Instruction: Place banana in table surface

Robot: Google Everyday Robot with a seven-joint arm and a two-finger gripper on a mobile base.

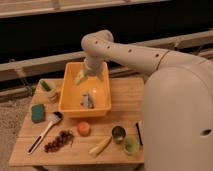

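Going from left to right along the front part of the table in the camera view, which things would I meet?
Spoon → grapes → orange cup → banana → metal cup → green cup. The gripper is farther back, above the yellow bin.

Lit warmly from above, bright on the bench (125, 92), glowing on the yellow-orange bin (85, 113), dropping to near-black in the band behind. Throws only faint, soft shadows. Paints a sheen on the end effector (90, 75) — low over the bin's far end.
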